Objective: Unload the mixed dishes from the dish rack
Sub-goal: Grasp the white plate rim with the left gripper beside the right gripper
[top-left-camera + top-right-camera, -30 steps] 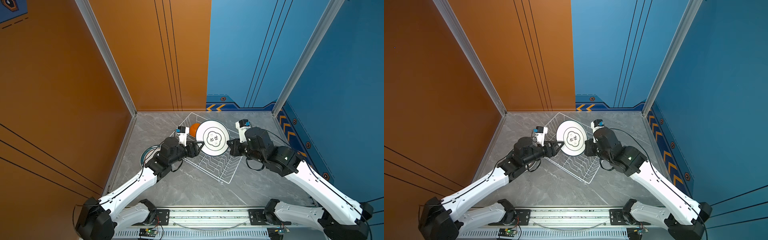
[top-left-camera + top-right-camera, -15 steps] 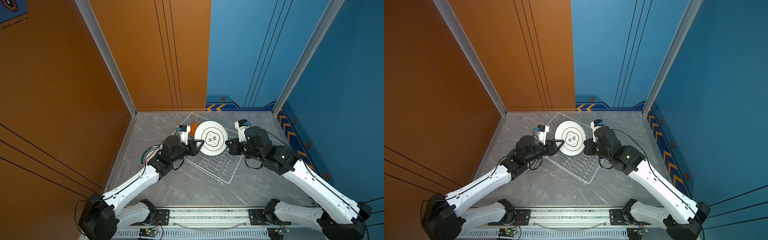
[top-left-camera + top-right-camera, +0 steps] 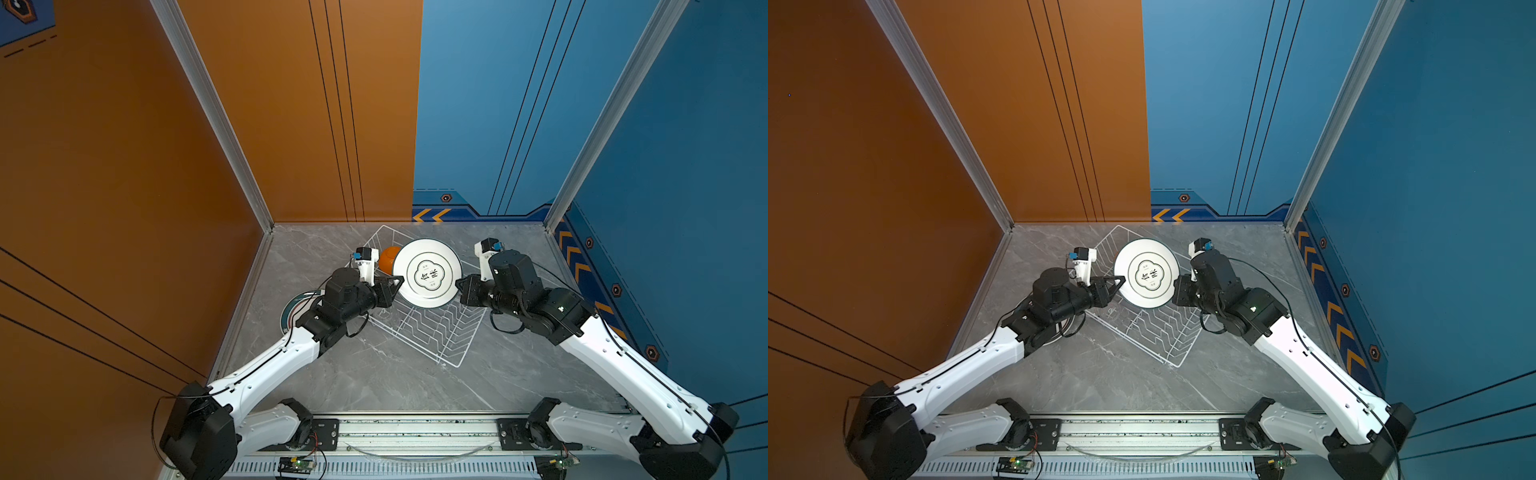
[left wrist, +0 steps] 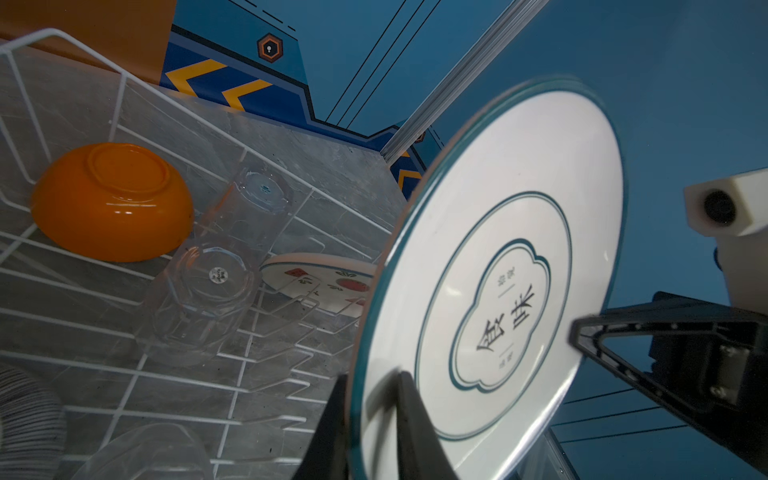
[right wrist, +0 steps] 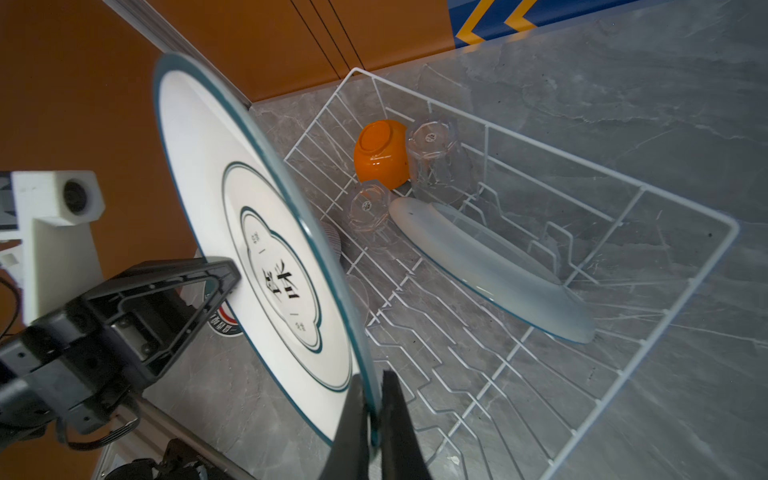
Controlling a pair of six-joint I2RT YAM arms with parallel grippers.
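the teal-rimmed plate (image 3: 427,273), mid-frame over the dish rack (image 3: 436,332), is clenched at opposite rims by the left end effector (image 3: 395,285) and right end effector (image 3: 459,287); a handover is judged underway, needing one release.

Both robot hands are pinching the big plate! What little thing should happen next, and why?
Probably the right gripper should let go. It and the left gripper clamp opposite edges of the plate above the rack. A second plate lies on the table by the left arm, so that arm seems best placed to carry this one there.
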